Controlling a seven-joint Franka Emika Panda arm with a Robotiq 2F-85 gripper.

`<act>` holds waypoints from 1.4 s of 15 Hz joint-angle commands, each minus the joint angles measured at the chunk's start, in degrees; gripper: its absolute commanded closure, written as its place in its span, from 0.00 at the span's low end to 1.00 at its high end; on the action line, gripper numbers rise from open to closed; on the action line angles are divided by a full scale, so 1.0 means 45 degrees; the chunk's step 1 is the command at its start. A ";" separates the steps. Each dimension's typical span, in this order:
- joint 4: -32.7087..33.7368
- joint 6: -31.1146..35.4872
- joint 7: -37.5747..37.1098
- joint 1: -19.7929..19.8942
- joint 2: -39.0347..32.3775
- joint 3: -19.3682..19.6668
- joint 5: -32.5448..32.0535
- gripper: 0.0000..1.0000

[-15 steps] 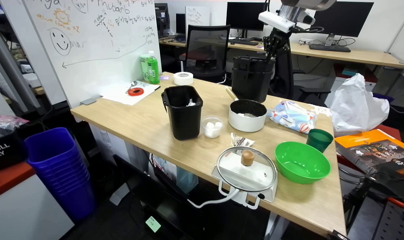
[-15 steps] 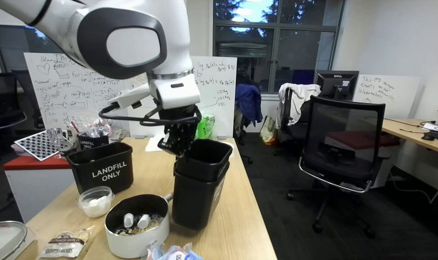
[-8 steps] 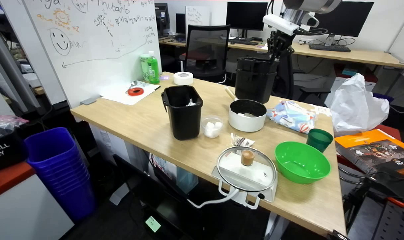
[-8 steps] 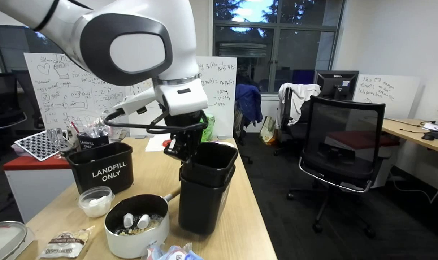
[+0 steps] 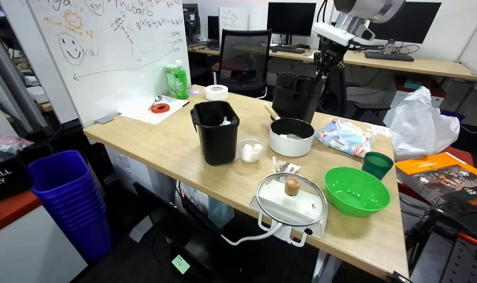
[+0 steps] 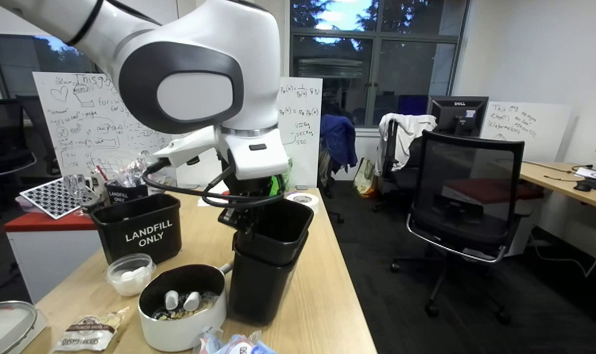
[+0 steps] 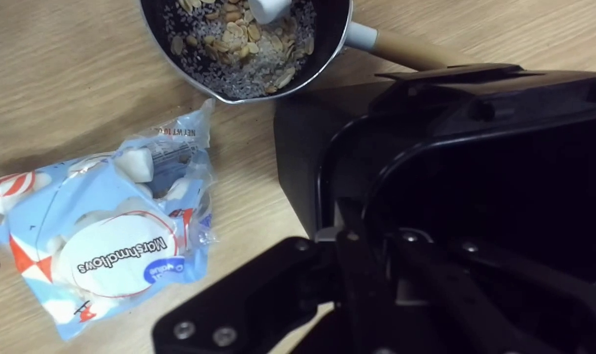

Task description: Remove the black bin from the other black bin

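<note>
The black bin (image 6: 284, 231) sits nested inside the other black bin (image 6: 258, 290), its rim standing above the outer rim. Both also show in an exterior view as the black bin (image 5: 291, 83) and the other black bin (image 5: 290, 105). The stack leans and stands at the table edge beside the pot. My gripper (image 6: 247, 230) is at the near-left rim of the black bin. In the wrist view my gripper (image 7: 371, 231) has the inner rim between its fingers and looks shut on it; the dark fingertips are partly hard to see. The other black bin's outer wall (image 7: 298, 142) shows there too.
A white pot (image 6: 180, 329) touches or nearly touches the stack. A marshmallow bag (image 7: 116, 236) lies in front. The LANDFILL ONLY bin (image 6: 140, 233), a marshmallow cup (image 5: 250, 151), a glass lid (image 5: 291, 200) and a green bowl (image 5: 356, 192) stand on the table (image 5: 171, 137).
My gripper and both nested bins shifted one way, then back and lower, and the stack now leans more. The pot has been nudged slightly. The bins move together with the gripper.
</note>
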State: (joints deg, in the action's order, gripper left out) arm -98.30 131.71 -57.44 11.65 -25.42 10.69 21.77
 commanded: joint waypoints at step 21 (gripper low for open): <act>0.0283 0.2019 0.0838 -0.0200 0.0207 0.0306 -0.1668 0.98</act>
State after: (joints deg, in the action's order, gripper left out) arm -95.96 139.49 -55.22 10.62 -25.47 12.45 13.75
